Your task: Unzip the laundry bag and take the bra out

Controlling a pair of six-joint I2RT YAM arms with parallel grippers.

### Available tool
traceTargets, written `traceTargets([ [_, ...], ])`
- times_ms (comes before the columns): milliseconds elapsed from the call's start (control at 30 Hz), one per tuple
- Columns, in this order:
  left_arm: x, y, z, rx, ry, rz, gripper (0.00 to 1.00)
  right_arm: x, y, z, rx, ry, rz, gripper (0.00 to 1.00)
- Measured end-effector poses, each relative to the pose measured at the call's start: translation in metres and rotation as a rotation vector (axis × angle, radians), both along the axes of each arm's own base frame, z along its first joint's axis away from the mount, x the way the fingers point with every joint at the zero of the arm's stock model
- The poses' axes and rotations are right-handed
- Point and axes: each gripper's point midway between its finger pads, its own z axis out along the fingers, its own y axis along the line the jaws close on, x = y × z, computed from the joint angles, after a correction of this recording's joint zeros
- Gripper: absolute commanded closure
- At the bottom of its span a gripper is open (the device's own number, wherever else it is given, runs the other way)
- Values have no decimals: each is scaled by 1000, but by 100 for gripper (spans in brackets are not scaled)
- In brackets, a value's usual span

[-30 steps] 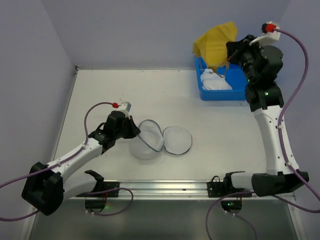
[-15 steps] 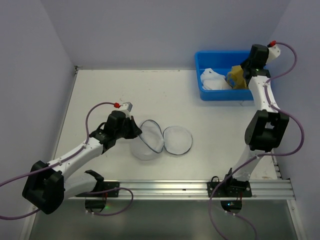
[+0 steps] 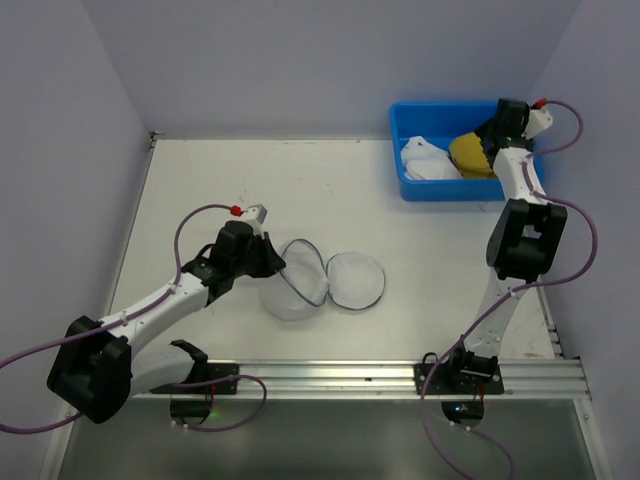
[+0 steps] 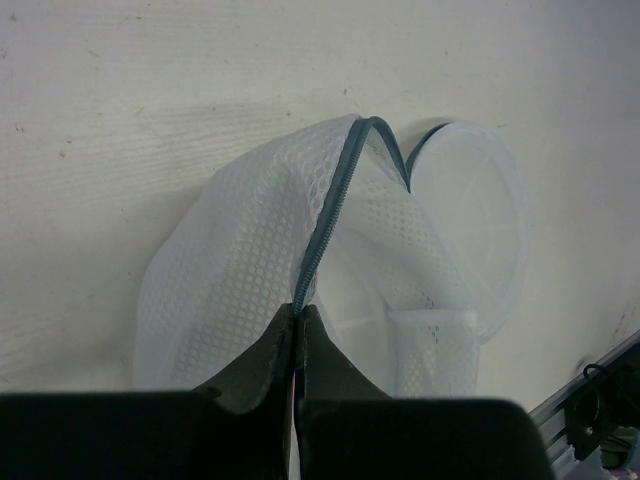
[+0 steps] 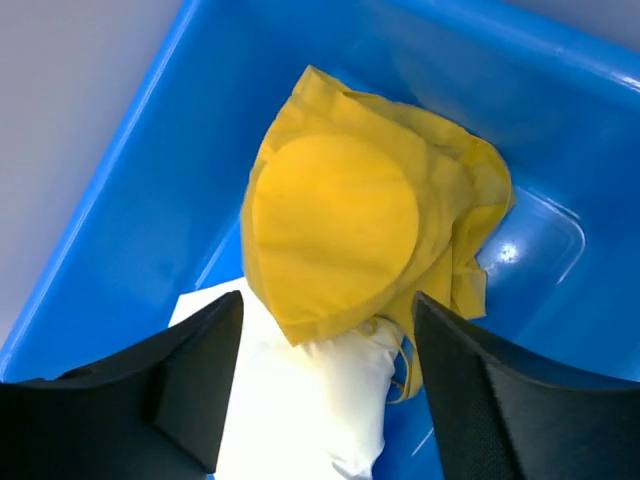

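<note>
Pale desk (image 3: 200, 190), plain lilac walls behind, and we start over on the left. The left claw (image 3: 268, 260) is low on the desk with its jaws pressed tight together, pinching the laundry bag (image 3: 298, 288) right at its rim. From the wrist view that claw (image 4: 297, 312) has the dark zipper (image 4: 330, 225) edge nipped between its tips. The white mesh of the bag (image 4: 240, 270) fans out ahead of it, lifted and gaping open. Just beyond the claw's tips, past the open mouth, the bag's round lid (image 3: 355, 280) lies flat on the desk, hinged off to the side.

Across to the right now. The right claw (image 3: 492, 138) hangs over the blue bin (image 3: 440, 193) at the far corner, jaws spread wide, gripping nothing. Directly below that claw (image 5: 328, 305), between its two dark fingers (image 5: 195, 385), the mustard-yellow bra (image 5: 340, 230) sits inside the bin (image 5: 100, 200), cup domed upward. It is lying partly on a white cloth (image 5: 300, 400). From above, the bra (image 3: 470, 155) shows just beside the claw, well apart from the bag.
</note>
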Motion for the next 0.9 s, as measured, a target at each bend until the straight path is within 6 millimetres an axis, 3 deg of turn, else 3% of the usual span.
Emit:
traceTargets([
  [167, 1, -1, 2, -5, -8, -1, 100, -16, 4, 5, 20, -1, 3, 19],
  [233, 2, -1, 3, -8, -12, -1, 100, -31, 12, 17, 22, -10, 27, 16],
  [333, 4, -2, 4, -13, -22, -1, 100, -49, 30, 53, 11, -57, 98, 14],
  [467, 4, -2, 4, -14, -23, 0, 100, -80, 85, 117, -19, -164, 261, 13],
  [533, 4, -3, 3, -21, -26, 5, 100, -107, 126, 131, -17, -205, 372, 13],
  [600, 1, 0, -2, -20, -17, 12, 100, -140, 169, 121, 10, -204, 499, 12],
  [667, -3, 3, -7, -16, -6, 23, 100, -174, 205, 91, 46, -155, 609, 11],
  [800, -6, 10, -10, -8, -9, 54, 100, -230, 245, -4, 117, 71, 747, 11],
  [900, -6, 15, -9, -6, -23, 81, 100, -271, 269, -57, 148, 232, 834, 13],
])
